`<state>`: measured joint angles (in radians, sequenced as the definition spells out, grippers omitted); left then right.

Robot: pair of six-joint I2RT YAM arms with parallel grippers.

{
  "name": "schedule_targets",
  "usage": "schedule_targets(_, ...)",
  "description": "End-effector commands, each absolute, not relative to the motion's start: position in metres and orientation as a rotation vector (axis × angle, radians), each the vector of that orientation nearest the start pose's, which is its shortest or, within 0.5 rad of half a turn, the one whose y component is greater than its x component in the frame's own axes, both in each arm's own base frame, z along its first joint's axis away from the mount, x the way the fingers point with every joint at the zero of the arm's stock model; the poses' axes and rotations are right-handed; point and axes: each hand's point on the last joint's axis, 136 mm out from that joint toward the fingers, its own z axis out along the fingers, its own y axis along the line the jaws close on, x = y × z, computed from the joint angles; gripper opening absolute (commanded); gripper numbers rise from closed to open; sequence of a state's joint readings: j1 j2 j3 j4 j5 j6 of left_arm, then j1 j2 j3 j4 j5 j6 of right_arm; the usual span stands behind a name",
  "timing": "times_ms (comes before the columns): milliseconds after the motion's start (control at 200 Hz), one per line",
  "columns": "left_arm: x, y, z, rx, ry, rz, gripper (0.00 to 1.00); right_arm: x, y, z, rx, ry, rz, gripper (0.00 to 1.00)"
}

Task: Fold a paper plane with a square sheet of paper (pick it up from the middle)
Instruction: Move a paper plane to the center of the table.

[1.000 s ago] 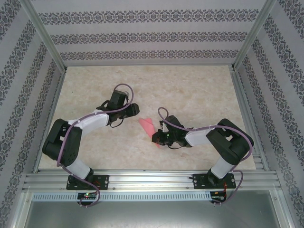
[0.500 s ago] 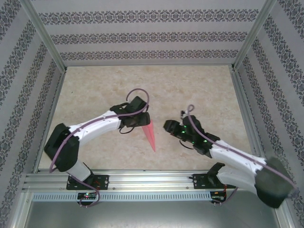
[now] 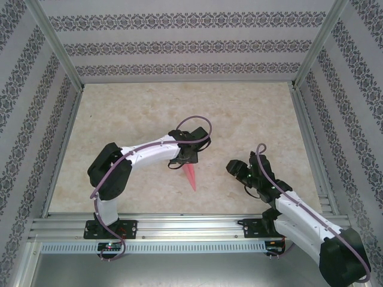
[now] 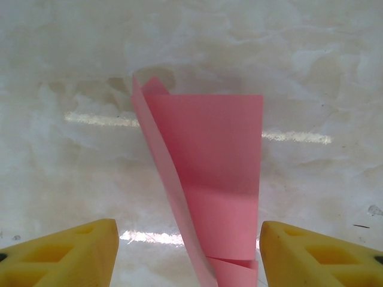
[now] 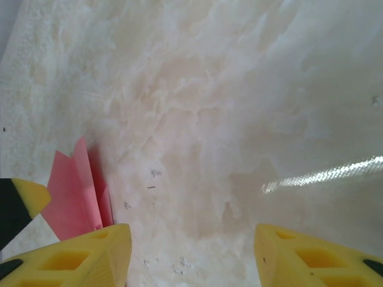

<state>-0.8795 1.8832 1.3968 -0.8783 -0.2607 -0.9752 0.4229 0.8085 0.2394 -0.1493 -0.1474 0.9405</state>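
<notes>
The paper plane [image 3: 191, 177] is a slim pink-red dart on the table, its tip towards the near edge. My left gripper [image 3: 187, 162] hangs over its wide end. In the left wrist view the folded pink paper [image 4: 209, 155] runs up between my yellow fingers [image 4: 66, 251], with a gap on each side and one fold standing up along its left. The left gripper [image 4: 188, 257] is open. My right gripper [image 3: 233, 168] sits to the right of the paper, open [image 5: 194, 257] over bare table. The pink paper [image 5: 75, 191] shows at its left edge.
The pale marbled tabletop [image 3: 251, 113] is boxed in by patterned walls on three sides. An aluminium rail [image 3: 191, 227] carrying both arm bases runs along the near edge. A yellow-and-black fingertip [image 5: 18, 203] of the left gripper pokes into the right wrist view.
The right gripper opened, let go of the paper and drew back to the right. The left arm swung right over the paper, which now lies as a slim dart.
</notes>
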Motion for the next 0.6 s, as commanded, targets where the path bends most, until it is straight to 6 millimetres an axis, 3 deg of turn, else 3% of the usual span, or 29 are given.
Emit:
schedule_targets(0,0.281,-0.268,0.063,-0.179,2.818,-0.002,0.62,0.231,0.141,0.069,0.472,2.383,0.890,0.58)
schedule_targets(230,0.285,-0.272,0.053,-0.187,2.853,-0.137,0.56,0.237,0.157,0.068,0.403,2.455,0.919,0.58)
schedule_targets(330,0.286,-0.271,0.053,-0.190,2.850,-0.138,0.47,0.236,0.164,0.064,0.385,2.480,0.933,0.58)
schedule_targets(430,0.286,-0.271,0.056,-0.202,2.835,-0.183,0.33,0.242,0.175,0.071,0.341,2.483,0.945,0.58)
schedule_targets(520,0.286,-0.265,0.059,-0.225,2.808,-0.222,0.12,0.241,0.185,0.070,0.289,2.509,0.952,0.57)
schedule_targets(594,0.286,-0.259,0.058,-0.240,2.798,-0.262,0.04,0.241,0.198,0.073,0.231,2.521,0.970,0.57)
